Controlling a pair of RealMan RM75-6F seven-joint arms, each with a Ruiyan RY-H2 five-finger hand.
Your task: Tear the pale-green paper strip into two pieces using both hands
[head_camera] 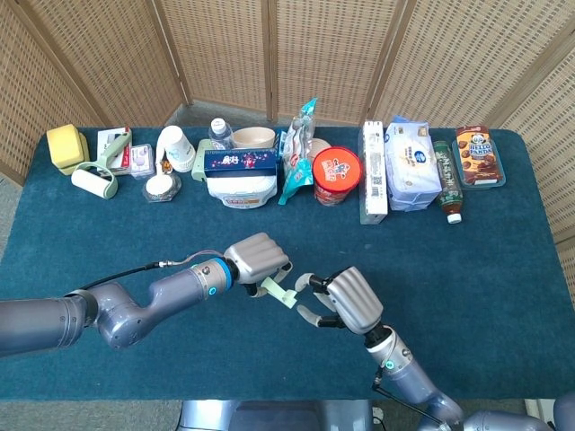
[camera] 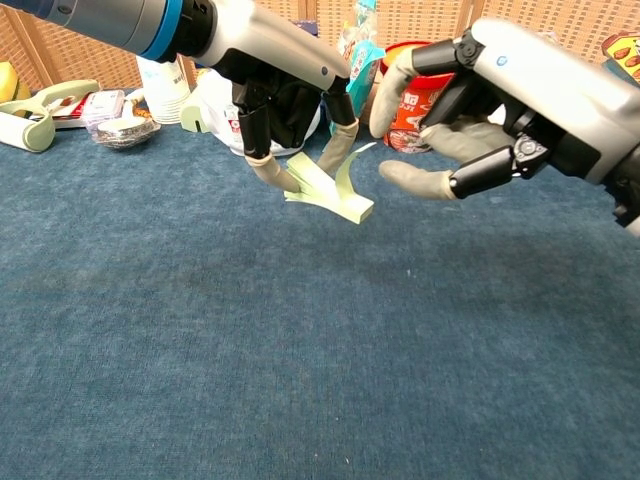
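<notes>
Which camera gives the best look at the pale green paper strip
The chest view: there the pale-green paper strip shows large and bent, pinched by the left hand, with the right hand open beside it. The head view shows only a small sliver between the hands.

A pale-green paper strip (camera: 330, 193) hangs bent and untorn above the blue table (camera: 300, 350). It sits forward of the red noodle cup (head_camera: 336, 175).

The left hand (camera: 285, 105) pinches the pale-green paper strip (camera: 330, 192) above the blue table (camera: 300, 360). Just right of the strip, the right hand (camera: 470, 120) hangs with fingers (camera: 415, 180) spread, apart from it. A red cup (camera: 410, 95) stands behind the strip.
</notes>
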